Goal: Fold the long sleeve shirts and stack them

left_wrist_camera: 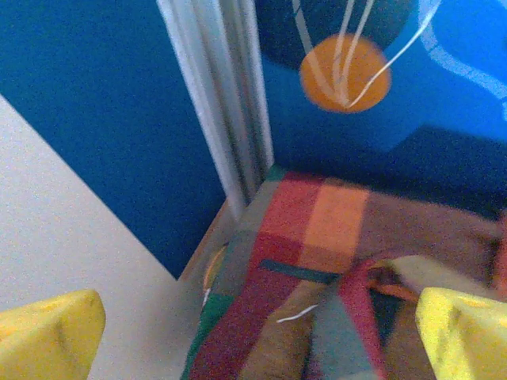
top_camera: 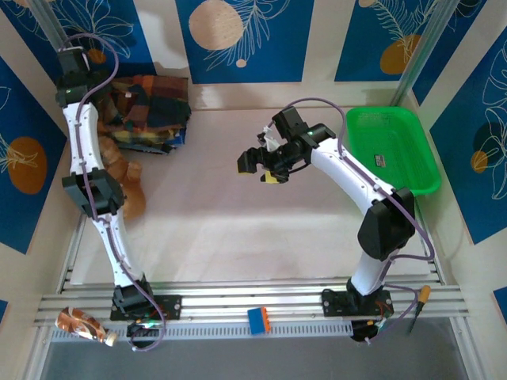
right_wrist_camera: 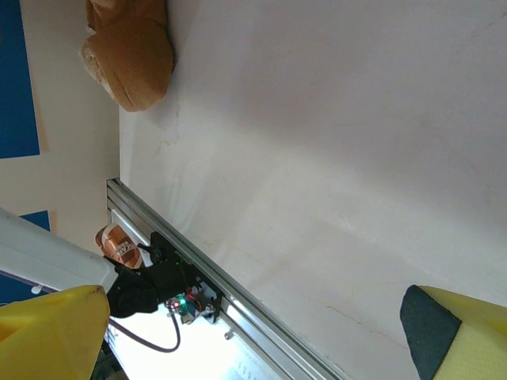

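Note:
The long sleeve shirts (top_camera: 154, 111) lie folded in a pile in the far left corner of the table. On top is the green, navy, red and orange plaid (left_wrist_camera: 317, 261). A yellow and black edge (top_camera: 144, 142) shows under its front. My left gripper (left_wrist_camera: 257, 340) hangs just above that top plaid by the corner post. It is open wide, its yellow fingertips (left_wrist_camera: 47, 336) far apart with nothing between them. My right gripper (top_camera: 257, 162) hovers over the middle of the table. In the right wrist view that gripper (right_wrist_camera: 253, 332) is open and empty above bare tabletop.
A brown teddy bear (top_camera: 123, 170) lies against the left arm, in front of the shirt pile; it also appears in the right wrist view (right_wrist_camera: 131, 51). A green plastic basket (top_camera: 392, 146) stands at the right. A small blue and orange block (top_camera: 259, 319) sits on the front rail.

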### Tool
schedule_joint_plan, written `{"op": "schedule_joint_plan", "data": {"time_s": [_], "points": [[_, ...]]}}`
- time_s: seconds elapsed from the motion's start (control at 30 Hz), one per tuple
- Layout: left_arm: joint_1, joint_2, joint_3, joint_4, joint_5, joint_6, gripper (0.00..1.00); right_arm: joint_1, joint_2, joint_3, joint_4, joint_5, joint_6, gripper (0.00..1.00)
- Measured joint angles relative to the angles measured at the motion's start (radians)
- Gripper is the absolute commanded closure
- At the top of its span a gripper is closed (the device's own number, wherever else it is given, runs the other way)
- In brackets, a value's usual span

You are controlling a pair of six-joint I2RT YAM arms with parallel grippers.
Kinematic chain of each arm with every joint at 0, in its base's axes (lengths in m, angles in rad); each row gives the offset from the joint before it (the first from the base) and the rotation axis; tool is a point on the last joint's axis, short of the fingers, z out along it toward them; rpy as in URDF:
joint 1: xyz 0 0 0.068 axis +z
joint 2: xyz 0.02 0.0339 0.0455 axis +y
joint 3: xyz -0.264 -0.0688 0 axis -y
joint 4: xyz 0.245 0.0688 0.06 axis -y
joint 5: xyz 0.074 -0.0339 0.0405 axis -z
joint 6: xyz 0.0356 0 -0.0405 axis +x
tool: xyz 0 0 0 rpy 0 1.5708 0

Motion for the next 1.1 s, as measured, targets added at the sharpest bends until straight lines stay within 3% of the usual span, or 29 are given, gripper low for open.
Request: {"op": "schedule_joint_plan", "data": {"time_s": [0.2,0.3,0.43,0.57,0.73,0.83,0.97,1.1], "points": [[-0.092,-0.245,-0.176,0.03,0.053,-0.017,0.0,-0.006,-0.001,0.0,-0.008,0.029,-0.023,0.03],[-0.168,-0.423,-0.361,0.1,0.116,-0.032,0.0,-0.031,-0.023,-0.002,-0.021,0.085,-0.049,0.01],[-0.333,-0.755,-0.827,0.312,0.173,-0.041,0.0,-0.127,-0.162,-0.087,0.026,0.194,-0.096,0.01],[-0.494,-1.08,-1.339,0.52,0.196,-0.097,0.0,-0.232,-0.401,-0.31,0.155,0.354,-0.169,0.01],[-0.591,-1.388,-1.847,0.603,0.082,-0.14,0.0,-0.386,-0.708,-0.787,0.454,0.513,-0.241,0.01],[-0.6,-1.535,-2.101,0.641,-0.005,-0.147,0.0,-0.457,-0.809,-1.091,0.681,0.548,-0.296,0.01],[-0.6,-1.72,-2.39,0.743,-0.149,-0.099,0.0,-0.556,-0.782,-1.321,0.877,0.563,-0.309,0.01],[-0.591,-1.716,-2.514,0.908,-0.23,0.013,0.0,-0.62,-0.679,-1.366,1.094,0.553,-0.309,0.01]]}}
